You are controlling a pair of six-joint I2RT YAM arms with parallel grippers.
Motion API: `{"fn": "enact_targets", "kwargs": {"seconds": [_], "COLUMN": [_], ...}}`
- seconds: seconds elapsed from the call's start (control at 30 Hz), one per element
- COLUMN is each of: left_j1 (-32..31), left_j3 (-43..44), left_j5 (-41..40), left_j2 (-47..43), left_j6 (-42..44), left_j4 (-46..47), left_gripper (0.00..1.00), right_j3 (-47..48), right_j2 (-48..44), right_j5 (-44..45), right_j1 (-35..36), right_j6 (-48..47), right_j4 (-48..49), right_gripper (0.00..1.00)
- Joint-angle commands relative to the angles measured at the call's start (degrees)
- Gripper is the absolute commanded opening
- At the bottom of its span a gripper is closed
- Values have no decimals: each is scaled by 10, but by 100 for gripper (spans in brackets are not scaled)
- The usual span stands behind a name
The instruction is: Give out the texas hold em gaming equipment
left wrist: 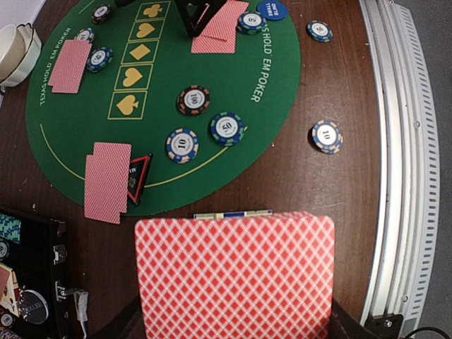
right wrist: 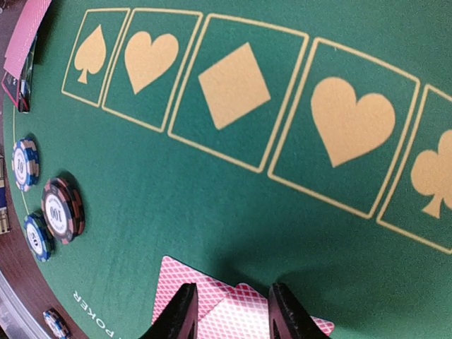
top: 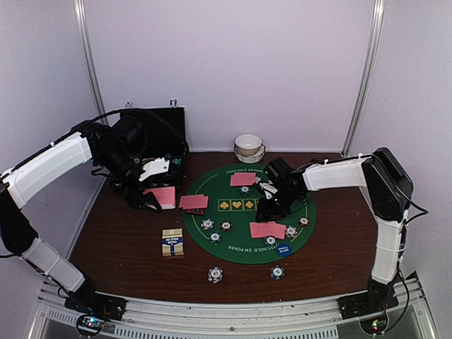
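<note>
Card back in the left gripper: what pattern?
Red-and-white diamond lattice right to the card's edges; shows best in the left wrist view.

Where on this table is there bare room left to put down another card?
Bare table right of the green mat, and again left of the card box. The mat's front-left is crowded with chips; front-right, cards lie at the right claw. Two loose chips dot the front strip.

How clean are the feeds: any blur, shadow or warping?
Top view: evenly lit, chips tiny. Left wrist view: the held card fills the bottom, slightly soft; the rail bows from the lens. Right wrist view: the right claw is dark, throwing a shadow on the green mat.
</note>
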Motion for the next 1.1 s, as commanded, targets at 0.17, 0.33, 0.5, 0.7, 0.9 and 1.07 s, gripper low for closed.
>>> {"fn": "enact_targets", "kwargs": {"seconds": [0.17,0.33,0.5,0.7,0.9,1.07], "left_j1": [4,4,4,4,4,4], "left_j3": [22,23,23,25,23,22], "left_j5": [12,12,12,6,8,8], "left_j2": [-3,-3,-3,-3,-3,-4], "left_j6": [5,5,5,3,2,1], "left_j4": [1,-1,-2,-2,-1,-2], "left_gripper": [33,32,32,33,33,33], "right_j3": [-56,-40,-5,52,-6,-68], "right_j2": [-41,-60,-110,-153,-189,-212], "right_j5": [5,10,16,16,-37,43], "right_j1": [8,12,19,43,72,140], "right_j6": [3,2,25,64,198,309], "right_j4": [-29,-44,-52,-54,81,175], "right_gripper": [34,35,48,100,100,99]}}
